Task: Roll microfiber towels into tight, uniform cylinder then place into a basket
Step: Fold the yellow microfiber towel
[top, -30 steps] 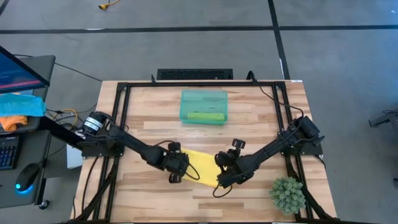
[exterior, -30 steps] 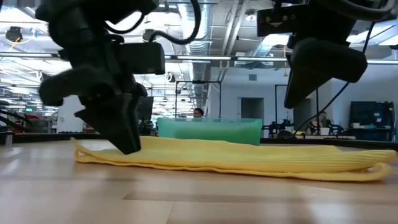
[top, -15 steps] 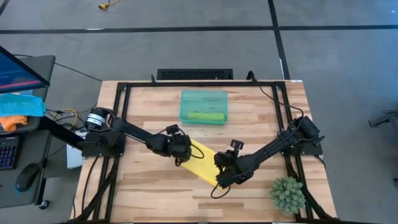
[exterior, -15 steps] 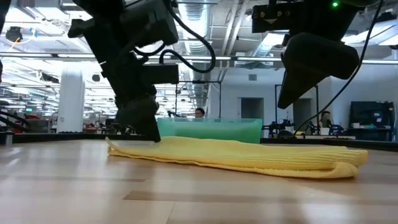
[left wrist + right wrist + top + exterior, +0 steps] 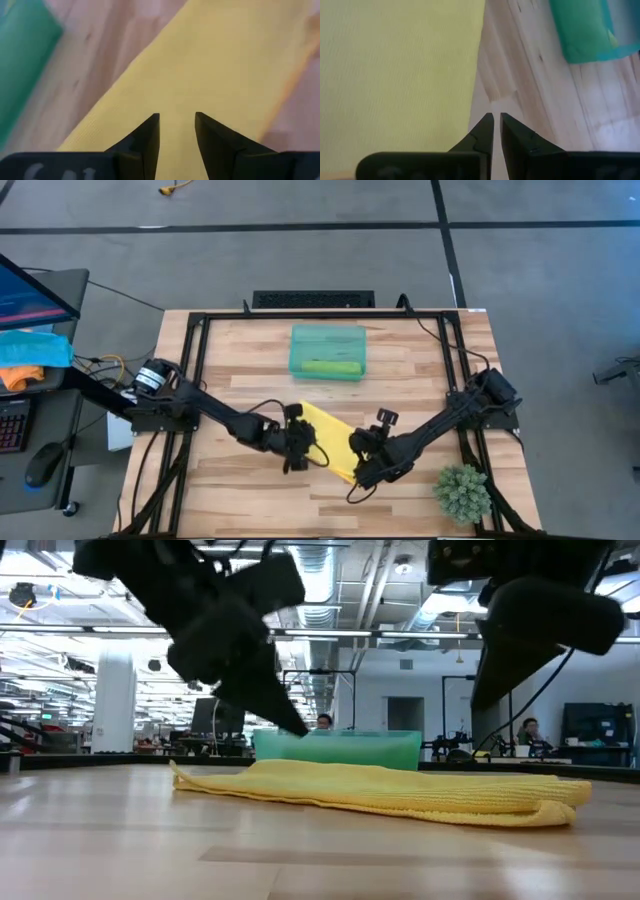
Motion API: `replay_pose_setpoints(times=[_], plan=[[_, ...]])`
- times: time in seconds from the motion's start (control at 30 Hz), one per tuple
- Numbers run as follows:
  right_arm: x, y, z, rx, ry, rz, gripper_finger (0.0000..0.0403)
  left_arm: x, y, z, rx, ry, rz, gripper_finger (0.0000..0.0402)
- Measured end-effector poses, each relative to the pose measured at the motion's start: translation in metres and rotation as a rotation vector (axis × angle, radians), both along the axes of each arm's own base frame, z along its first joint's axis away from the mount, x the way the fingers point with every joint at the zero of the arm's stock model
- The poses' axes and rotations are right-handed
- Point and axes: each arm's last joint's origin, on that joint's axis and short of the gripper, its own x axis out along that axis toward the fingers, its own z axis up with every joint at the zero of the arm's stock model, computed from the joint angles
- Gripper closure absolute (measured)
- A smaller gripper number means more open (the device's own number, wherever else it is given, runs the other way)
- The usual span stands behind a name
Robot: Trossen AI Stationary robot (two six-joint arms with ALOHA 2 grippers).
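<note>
The yellow towel (image 5: 328, 438) lies flat on the table as a folded strip, running diagonally from far left to near right; it also shows in the low view (image 5: 400, 790). The lime green towel (image 5: 330, 367) lies rolled in the teal basket (image 5: 327, 338) at the table's far middle. My left gripper (image 5: 312, 452) is open and hovers over the strip's left side (image 5: 200, 60), clear of it in the low view (image 5: 298, 725). My right gripper (image 5: 358, 470) is nearly shut and empty, raised above the strip's near right end (image 5: 478, 700), over bare wood beside the towel's edge (image 5: 496, 120).
A small green potted plant (image 5: 462, 492) stands at the table's near right corner. The black frame rails (image 5: 200, 350) run along the table's left, right and far sides. Bare wood lies left of the towel (image 5: 230, 480).
My left gripper went to the towel's far left end, then rose clear and came back toward the near edge. The towel's left part has drawn in toward the right and swung toward the far side. My right gripper has shifted slightly.
</note>
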Motion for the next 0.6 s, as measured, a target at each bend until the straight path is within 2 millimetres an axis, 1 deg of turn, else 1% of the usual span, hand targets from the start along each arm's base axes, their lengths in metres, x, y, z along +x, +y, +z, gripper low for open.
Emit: replay_pose_setpoints(times=[0.1,0.17,0.23,0.3,0.4,0.53,0.6], plan=[[-0.002,0.003,0.001,0.006,-0.003,0.011,0.0349,0.001,-0.006,0.002,-0.027,-0.026,-0.057,0.0285],[-0.003,0.004,0.003,0.009,-0.008,0.014,0.0349,0.004,-0.008,-0.001,-0.038,-0.042,-0.062,0.0285],[-0.002,0.003,0.002,0.009,-0.003,0.014,0.0349,0.007,-0.011,-0.007,-0.045,-0.057,-0.059,0.0285],[-0.001,0.001,0.002,0.005,0.007,0.023,0.0349,0.015,-0.014,-0.017,-0.078,-0.101,-0.071,0.0285],[0.001,-0.003,0.002,-0.002,0.022,0.033,0.0349,0.021,-0.018,-0.029,-0.077,-0.104,-0.084,0.0285],[0.005,-0.01,0.002,-0.009,0.038,0.037,0.0349,0.028,-0.022,-0.032,-0.098,-0.108,-0.081,0.0285],[0.006,-0.013,0.002,-0.01,0.041,0.029,0.0349,0.027,-0.022,-0.036,-0.109,-0.082,-0.081,0.0285]])
